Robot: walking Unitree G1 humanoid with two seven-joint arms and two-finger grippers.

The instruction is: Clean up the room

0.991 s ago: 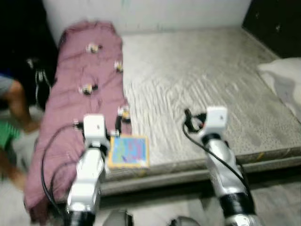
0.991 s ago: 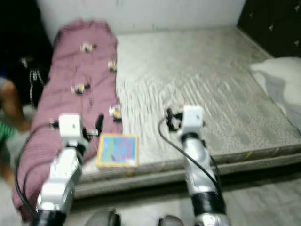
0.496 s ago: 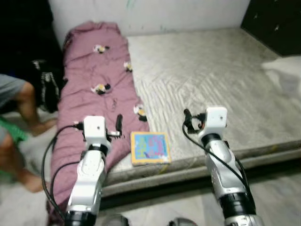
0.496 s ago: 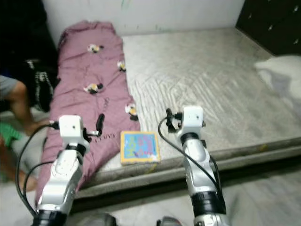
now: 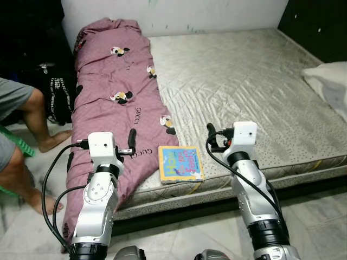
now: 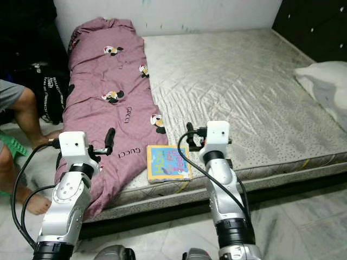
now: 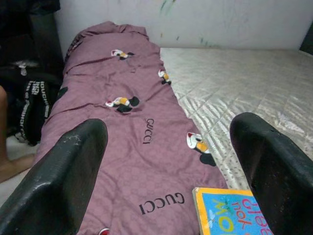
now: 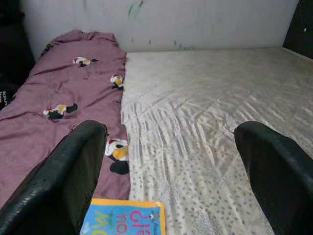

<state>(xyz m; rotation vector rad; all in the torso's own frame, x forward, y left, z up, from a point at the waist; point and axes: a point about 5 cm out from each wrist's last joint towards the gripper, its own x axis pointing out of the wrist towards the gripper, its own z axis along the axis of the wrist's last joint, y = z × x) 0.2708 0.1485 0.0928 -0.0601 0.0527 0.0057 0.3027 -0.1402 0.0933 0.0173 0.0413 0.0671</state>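
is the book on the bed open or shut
Shut: the book lies flat on the mattress edge, front cover up.

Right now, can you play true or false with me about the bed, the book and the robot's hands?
1. The colourful book lies near the front edge of the mattress. True.
2. The left gripper is holding the book. False: its fingers are open with nothing between them, and the book lies on the bed.
3. The purple blanket runs along the robot's left side of the bed. True.
4. The blanket is plain purple. False: it has little cartoon figures and printed words.
5. The right gripper is open. True.
6. The white pillow sits on the blanket. False: it is at the far right of the bed, away from the blanket.
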